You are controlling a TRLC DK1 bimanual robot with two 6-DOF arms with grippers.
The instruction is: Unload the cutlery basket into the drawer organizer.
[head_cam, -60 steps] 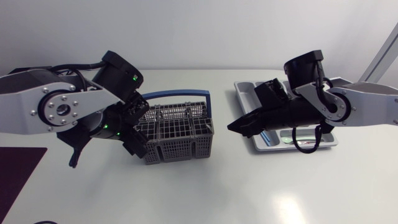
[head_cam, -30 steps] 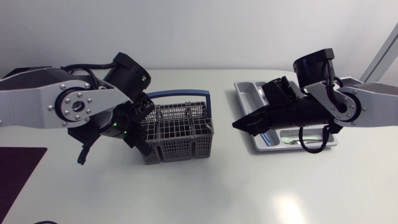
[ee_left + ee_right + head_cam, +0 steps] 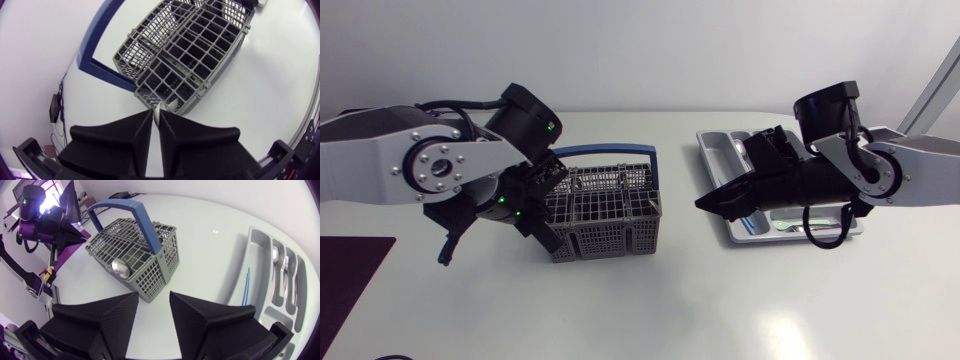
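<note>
At basket (image 3: 608, 240) corner — left fingers (image 3: 122, 137) (angled down) around utensil (image 3: 159, 112).

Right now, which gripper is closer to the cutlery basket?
Left. The left gripper is at a corner of the cutlery basket, shut on a silver utensil in it; the right gripper hangs open by the drawer organizer, apart from the basket.

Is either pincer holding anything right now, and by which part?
Left pincer grips a thin silvery cutlery piece by its end, at the basket's corner. Right pincer open, empty.
</note>
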